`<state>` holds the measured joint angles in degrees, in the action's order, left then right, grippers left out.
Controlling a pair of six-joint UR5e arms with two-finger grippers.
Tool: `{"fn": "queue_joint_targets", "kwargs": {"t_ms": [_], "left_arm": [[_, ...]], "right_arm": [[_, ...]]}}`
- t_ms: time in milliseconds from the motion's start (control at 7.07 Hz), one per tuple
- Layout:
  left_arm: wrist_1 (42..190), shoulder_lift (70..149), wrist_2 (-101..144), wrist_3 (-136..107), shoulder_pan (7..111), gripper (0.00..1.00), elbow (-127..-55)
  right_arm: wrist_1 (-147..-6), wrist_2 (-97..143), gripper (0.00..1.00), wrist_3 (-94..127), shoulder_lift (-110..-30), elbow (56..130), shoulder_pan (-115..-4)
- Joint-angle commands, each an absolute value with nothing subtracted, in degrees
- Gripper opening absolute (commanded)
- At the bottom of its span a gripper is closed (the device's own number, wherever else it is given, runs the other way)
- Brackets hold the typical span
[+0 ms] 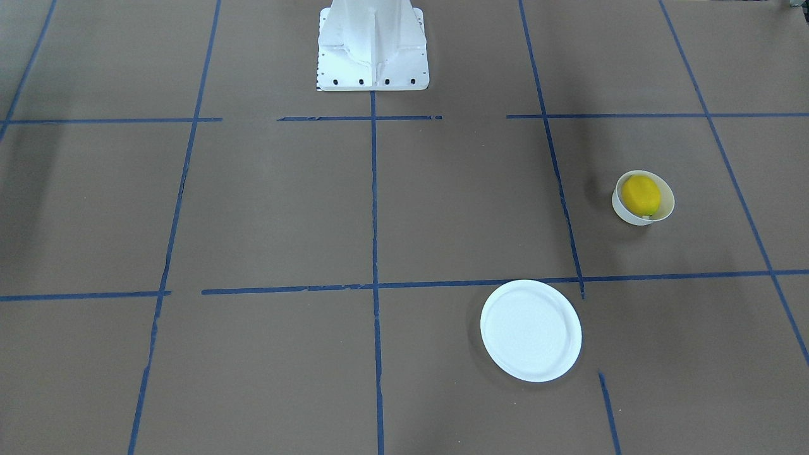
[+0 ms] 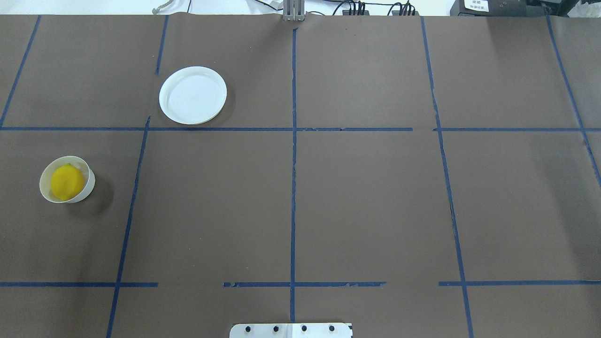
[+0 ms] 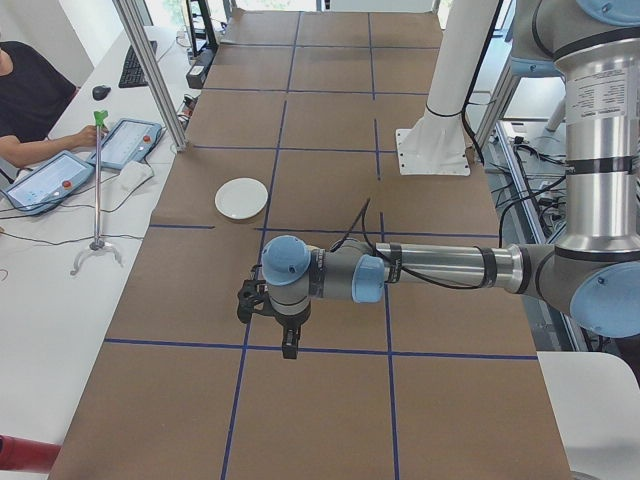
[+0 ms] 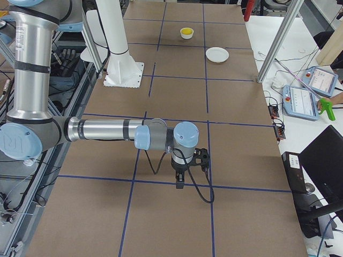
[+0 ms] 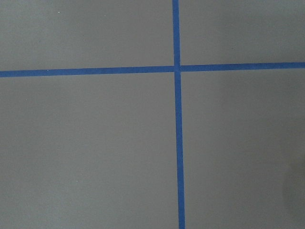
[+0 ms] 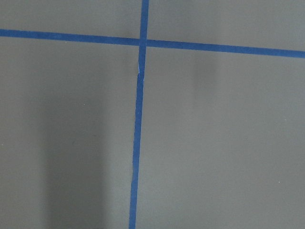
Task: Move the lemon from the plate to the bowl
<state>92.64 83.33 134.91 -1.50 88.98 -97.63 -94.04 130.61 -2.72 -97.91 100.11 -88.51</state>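
The lemon lies inside the small white bowl at the table's left side; both also show in the front view, lemon and bowl. The flat white plate is bare, farther out on the table, and shows in the front view. The left gripper and right gripper show only in the side views, pointing down over the table, away from both dishes. I cannot tell whether either is open or shut. The wrist views show only brown paper and blue tape.
The robot's white base stands at the table's near middle edge. Blue tape lines divide the brown table cover into squares. Operators' tablets and a person sit at a side desk beyond the table.
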Motion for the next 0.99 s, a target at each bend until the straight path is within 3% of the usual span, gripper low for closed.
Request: {"fn": "queue_joint_targets", "kwargs": {"t_ms": [0,848], "left_arm": [[92.9,83.2,134.9,-1.4,89.0,1.00,-97.6],[89.6,82.8,134.9,6.8,89.1,1.00,-97.5]], "right_arm": [[-94.0,130.6,1.00,-2.7,-97.9,100.1,-88.5],[-94.0,130.6,1.00,-2.7,-97.9,100.1,-88.5]]}}
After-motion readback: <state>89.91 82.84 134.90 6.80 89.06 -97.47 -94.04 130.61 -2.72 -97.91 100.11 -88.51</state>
